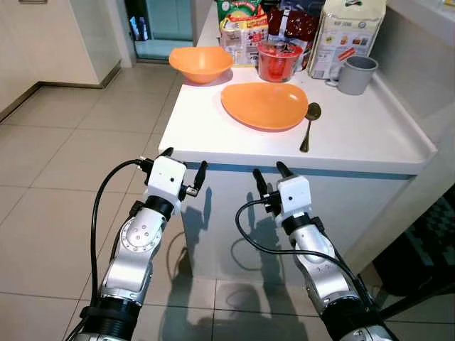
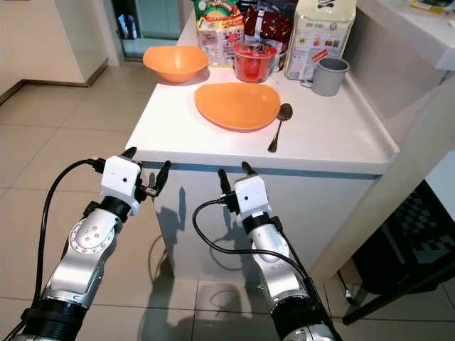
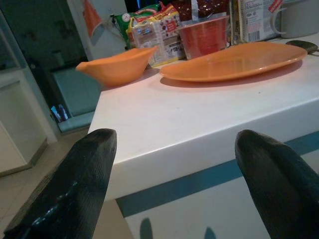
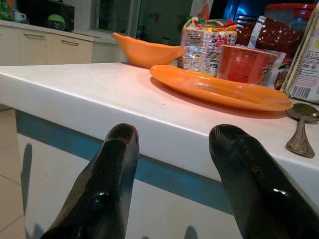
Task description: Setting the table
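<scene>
- Both jaws are seen spread wide and empty; the left gripper [image 1: 183,165] and the right gripper [image 1: 270,177] are held just before the counter's edge, about level with its top.
- An orange plate [image 1: 264,105] is laid on the white counter [image 1: 213,131]; a spoon [image 1: 310,125] is placed just beside it.
- An orange bowl [image 1: 200,63], a red container [image 1: 279,60] and a grey mug [image 1: 355,74] are set behind.

The head views are evenly, brightly lit and sharp; arm shadows are cast on the worktop [image 1: 213,131] front. Wrist views are dimmer, with fingertips [image 3: 79,184] blurred.
</scene>
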{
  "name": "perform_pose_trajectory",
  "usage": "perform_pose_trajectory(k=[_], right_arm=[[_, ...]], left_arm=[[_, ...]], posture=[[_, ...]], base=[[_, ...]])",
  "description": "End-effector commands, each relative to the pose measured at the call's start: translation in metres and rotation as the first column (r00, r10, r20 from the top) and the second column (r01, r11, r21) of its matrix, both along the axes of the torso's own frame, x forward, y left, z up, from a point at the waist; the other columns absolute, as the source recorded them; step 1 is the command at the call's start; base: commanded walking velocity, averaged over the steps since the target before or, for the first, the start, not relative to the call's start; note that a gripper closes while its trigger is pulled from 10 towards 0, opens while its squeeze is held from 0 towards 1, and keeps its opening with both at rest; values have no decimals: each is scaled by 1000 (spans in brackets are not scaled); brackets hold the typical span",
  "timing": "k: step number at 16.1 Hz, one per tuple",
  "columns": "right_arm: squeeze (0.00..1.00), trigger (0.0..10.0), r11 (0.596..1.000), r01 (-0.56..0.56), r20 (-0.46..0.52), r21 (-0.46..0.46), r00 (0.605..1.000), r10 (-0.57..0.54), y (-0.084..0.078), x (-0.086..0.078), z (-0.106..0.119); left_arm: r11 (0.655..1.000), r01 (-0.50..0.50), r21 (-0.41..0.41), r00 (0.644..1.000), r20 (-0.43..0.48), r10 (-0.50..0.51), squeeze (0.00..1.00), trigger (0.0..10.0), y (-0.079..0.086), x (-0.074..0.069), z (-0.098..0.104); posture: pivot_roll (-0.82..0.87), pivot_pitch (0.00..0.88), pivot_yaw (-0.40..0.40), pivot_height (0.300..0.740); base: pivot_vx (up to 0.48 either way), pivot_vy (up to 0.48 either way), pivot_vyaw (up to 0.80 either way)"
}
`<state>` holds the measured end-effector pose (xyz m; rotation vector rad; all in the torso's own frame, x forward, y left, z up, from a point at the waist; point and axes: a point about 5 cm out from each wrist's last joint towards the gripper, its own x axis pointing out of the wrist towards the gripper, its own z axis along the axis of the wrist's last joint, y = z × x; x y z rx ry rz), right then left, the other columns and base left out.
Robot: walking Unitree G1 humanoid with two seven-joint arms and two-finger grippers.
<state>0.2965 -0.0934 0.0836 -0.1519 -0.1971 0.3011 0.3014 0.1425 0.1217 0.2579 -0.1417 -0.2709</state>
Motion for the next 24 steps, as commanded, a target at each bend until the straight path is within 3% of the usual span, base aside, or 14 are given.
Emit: perform_pose_trajectory(k=[1,7,12,20,24], right_arm=[[0,10000,1000,8,11,12,1000,-8,0,1,5],[0,10000,997,27,73,67,997,-32,-6,1,20],[0,10000,997,31,105,67,994,-38,-6,0,27],[0,10000,999,16,84,50,996,-20,-1,-1,23],[0,10000,999,6,60,34,998,-8,2,-2,18]], left_arm=[[1000,0,7,1000,10,0,0,10000,1,1,5],[999,4,-39,992,123,1,0,10000,-1,7,35],[998,34,-57,989,146,-25,0,10000,-7,6,43],[998,43,37,995,84,-46,0,10000,-7,8,32],[998,42,42,996,74,-45,0,10000,-8,8,31]], posture=[[93,0,17,740],[88,0,23,740],[86,0,26,740],[92,0,27,740],[93,0,28,740]], base=[[0,0,0],[0,0,0],[0,0,0],[0,0,0],[440,0,0]])
